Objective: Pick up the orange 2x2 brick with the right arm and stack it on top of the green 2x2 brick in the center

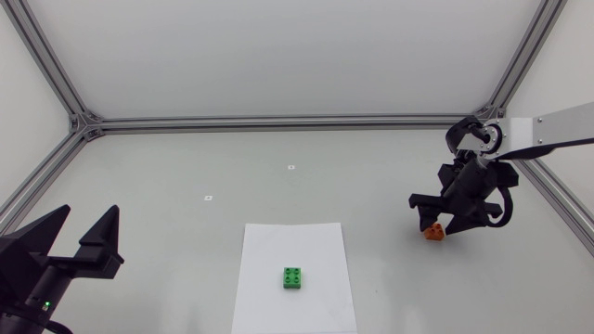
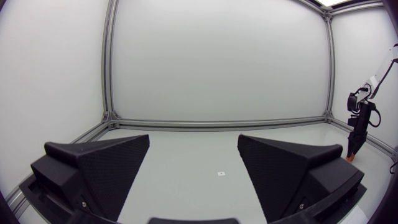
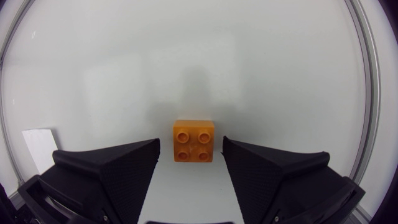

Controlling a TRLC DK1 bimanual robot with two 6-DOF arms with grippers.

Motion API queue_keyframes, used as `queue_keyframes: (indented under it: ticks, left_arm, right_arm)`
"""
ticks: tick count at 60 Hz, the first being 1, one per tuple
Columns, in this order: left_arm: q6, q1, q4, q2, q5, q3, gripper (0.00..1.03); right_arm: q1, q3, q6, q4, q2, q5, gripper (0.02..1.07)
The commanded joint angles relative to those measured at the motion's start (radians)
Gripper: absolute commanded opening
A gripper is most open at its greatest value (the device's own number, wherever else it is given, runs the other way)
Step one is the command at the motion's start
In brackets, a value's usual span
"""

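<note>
Table: pale grey top, fills most of the head view.

Right arm: enters from the right edge in the upper half of the head view and bends down to the table at centre right.

Paper: white sheet, lower centre of the head view, lying flat on the table. In the right wrist view a corner of it shows out beyond the gripper's one finger.

Left gripper: lower left corner of the head view, well apart from the paper. Fingers spread wide, nothing between them. The left wrist view confirms this: the left gripper is released and only bare table shows in the gap.

Right gripper: centre right of the head view, directly over the orange brick and well apart from the paper. In the right wrist view the right gripper is released. The orange brick sits between the two fingertips, studs up, with a strip of table visible on either side. Neither finger touches it.

Green brick: on the paper, lower centre of the head view, studs up, nothing on top.

Orange brick: on the bare table to the right of the paper, well apart from the green brick and partly hidden by the gripper in the head view.

Marks: two small white marks on the table in the head view, one above the paper, one up and to the left of it.
</note>
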Motion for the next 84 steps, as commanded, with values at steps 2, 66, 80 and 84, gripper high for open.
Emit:
queue_keyframes:
  ticks: [2,66,80,84]
  left_arm:
    - [0.013,0.002,-0.015,-0.008,0.004,-0.041,0.99]
    - [0.013,0.002,-0.015,-0.008,0.004,-0.041,0.99]
    - [0.013,0.002,-0.015,-0.008,0.004,-0.041,0.99]
    - [0.013,0.002,-0.015,-0.008,0.004,-0.041,0.99]
  right_arm:
    - [0.008,0.002,0.002,0.016,0.022,0.006,0.61]
    - [0.008,-0.029,-0.018,0.042,0.028,0.024,0.49]
    - [0.008,-0.041,-0.024,0.048,0.027,0.026,0.49]
    - [0.009,-0.05,-0.028,0.056,0.017,0.027,0.29]
